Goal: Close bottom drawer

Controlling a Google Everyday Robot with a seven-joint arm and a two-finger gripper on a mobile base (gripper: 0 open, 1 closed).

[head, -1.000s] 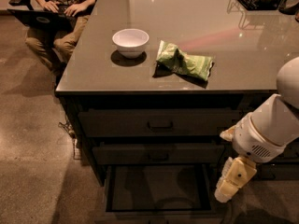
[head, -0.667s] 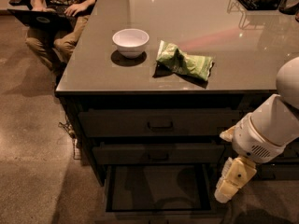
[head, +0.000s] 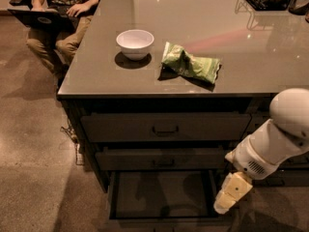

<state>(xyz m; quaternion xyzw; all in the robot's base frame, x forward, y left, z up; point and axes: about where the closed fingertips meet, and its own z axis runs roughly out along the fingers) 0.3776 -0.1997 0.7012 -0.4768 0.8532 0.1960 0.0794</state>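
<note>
Under the counter [head: 145, 83], lowest in its left-hand stack, the bottom drawer [head: 161, 193] stands pulled well out, its dark inside open to view. Off the counter's lower right the gripper [head: 227, 201] hangs pointing down just beside the drawer's right front corner, perhaps touching it, and whether it is open or closed I cannot tell from this angle. A push landing on that corner rather than the middle of the front could, I judge, skew the drawer so it jams half shut, or let the gripper slide off past its side.
</note>
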